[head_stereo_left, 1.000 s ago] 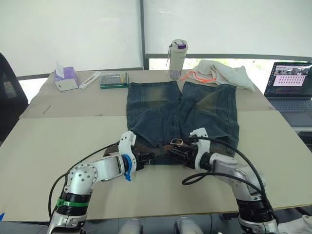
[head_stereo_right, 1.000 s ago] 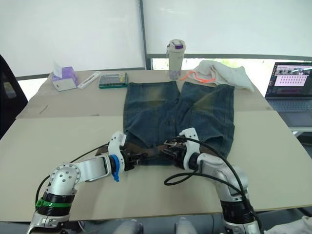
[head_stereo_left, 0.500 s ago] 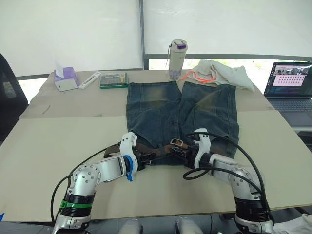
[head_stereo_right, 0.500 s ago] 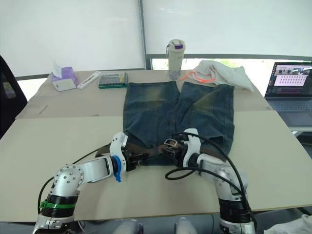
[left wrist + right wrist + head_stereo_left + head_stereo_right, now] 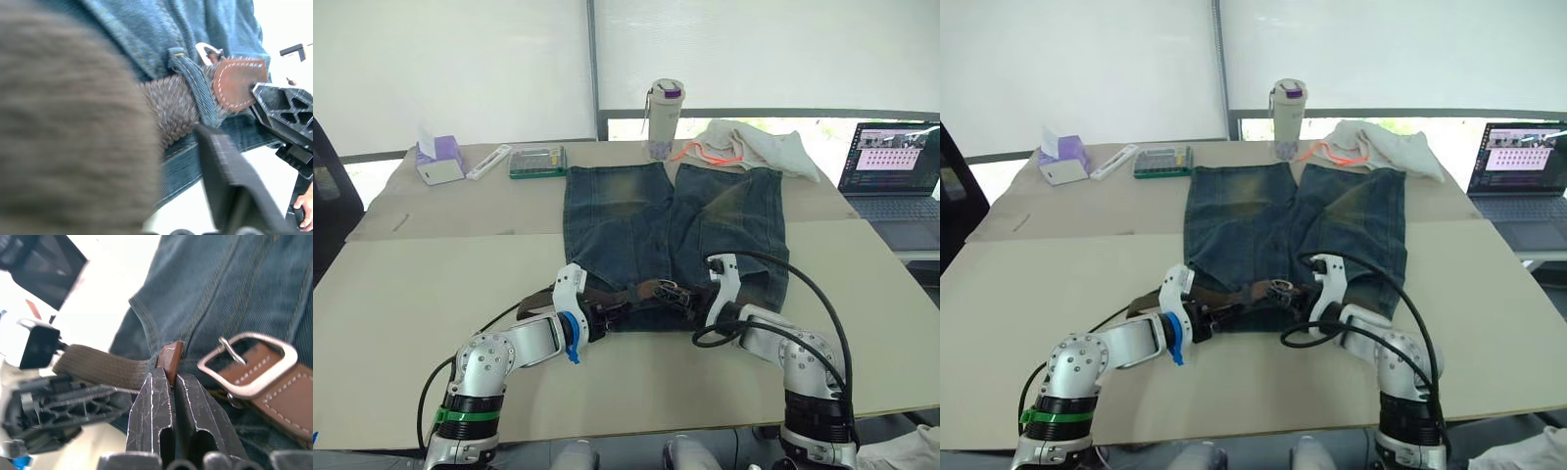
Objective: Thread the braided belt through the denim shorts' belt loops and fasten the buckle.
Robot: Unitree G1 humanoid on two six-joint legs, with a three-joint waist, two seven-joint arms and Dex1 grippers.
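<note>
While my left gripper [image 5: 607,315] waits at the table's near edge, grip unreadable, my right gripper [image 5: 168,382] has hardly moved, pinching the braided belt [image 5: 176,105] tip beside the buckle [image 5: 249,364]; threading through the denim shorts [image 5: 636,225] looks done, fastening remains.

Shorts and belt laid flat on the desk [image 5: 401,284]
The brown belt [image 5: 641,293] is run through a belt loop [image 5: 198,95] of the denim shorts [image 5: 675,220]; the silver buckle [image 5: 249,363] lies unfastened.
</note>
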